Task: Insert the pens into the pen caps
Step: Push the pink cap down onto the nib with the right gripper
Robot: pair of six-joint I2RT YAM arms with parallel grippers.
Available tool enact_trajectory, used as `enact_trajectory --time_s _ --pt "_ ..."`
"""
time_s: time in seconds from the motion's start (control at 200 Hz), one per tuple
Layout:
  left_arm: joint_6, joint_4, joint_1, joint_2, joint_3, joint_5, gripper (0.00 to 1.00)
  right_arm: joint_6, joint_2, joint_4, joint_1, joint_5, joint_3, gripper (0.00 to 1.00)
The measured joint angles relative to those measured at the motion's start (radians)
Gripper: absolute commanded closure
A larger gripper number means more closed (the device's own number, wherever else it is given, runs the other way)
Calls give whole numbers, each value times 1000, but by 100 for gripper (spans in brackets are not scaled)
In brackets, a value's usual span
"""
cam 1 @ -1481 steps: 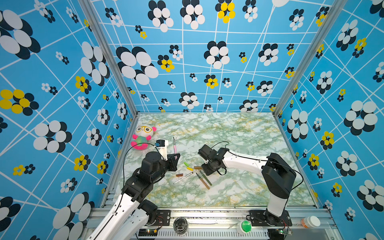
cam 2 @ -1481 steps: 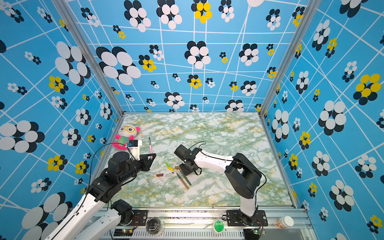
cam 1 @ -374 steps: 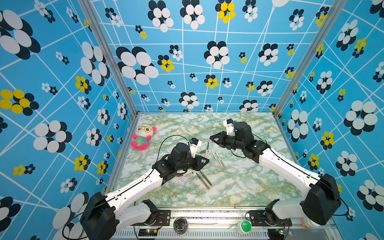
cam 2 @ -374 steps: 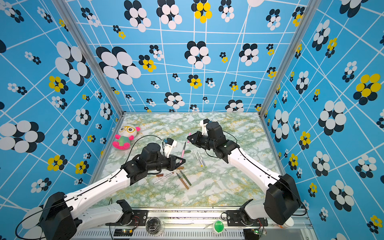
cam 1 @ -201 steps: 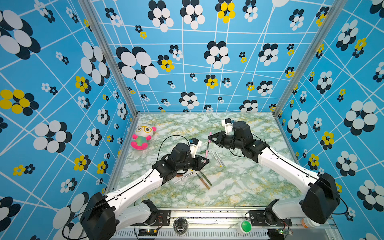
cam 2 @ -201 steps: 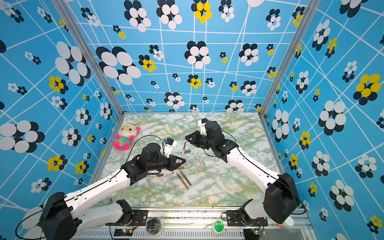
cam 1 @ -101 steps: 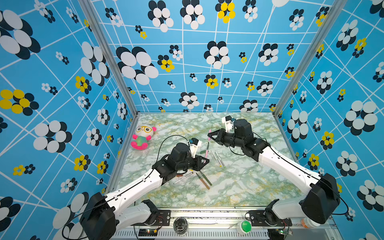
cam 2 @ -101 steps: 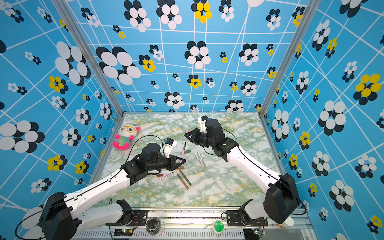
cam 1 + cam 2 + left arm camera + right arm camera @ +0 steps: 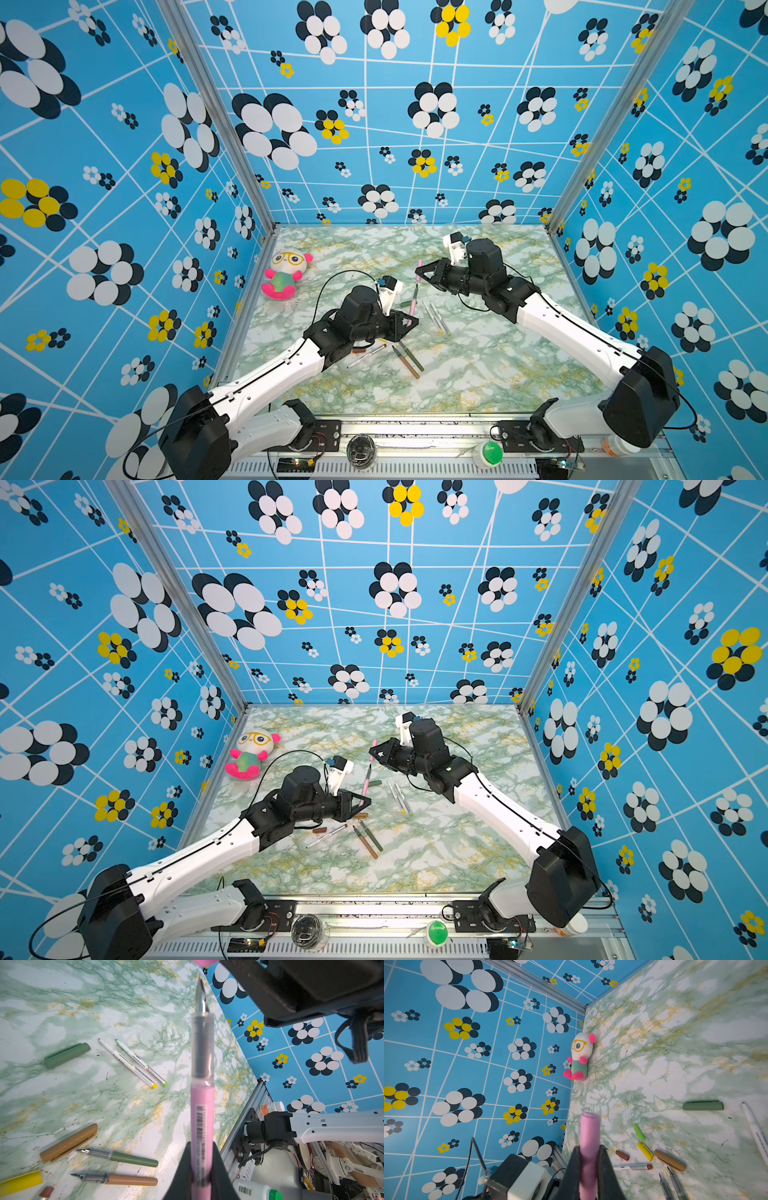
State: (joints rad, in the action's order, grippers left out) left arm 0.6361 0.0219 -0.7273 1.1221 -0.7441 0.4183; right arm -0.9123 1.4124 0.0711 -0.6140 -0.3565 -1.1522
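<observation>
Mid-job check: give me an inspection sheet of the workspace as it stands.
Surface: green-veined marble-pattern tabletop, dark specks near the pens.
Job's things: pink-barrelled pen and pink plastic cap held, apart; five other pens and five caps loose, uncapped.
Clutter: white-and-pink plush toy near the left wall.
Grippers: left gripper shut on the pink pen; right gripper shut on the pink cap.
Cables: black cable arcs over the tabletop, clear of the pens.
Surroundings: blue flower-print walls; green-capped white bottle at the front rail.
</observation>
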Motion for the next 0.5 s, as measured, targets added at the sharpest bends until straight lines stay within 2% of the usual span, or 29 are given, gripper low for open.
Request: enact_trajectory --time_s 0.5 --pt "0 0 0 0 0 0 100 4 8 0 -23 4 16 100"
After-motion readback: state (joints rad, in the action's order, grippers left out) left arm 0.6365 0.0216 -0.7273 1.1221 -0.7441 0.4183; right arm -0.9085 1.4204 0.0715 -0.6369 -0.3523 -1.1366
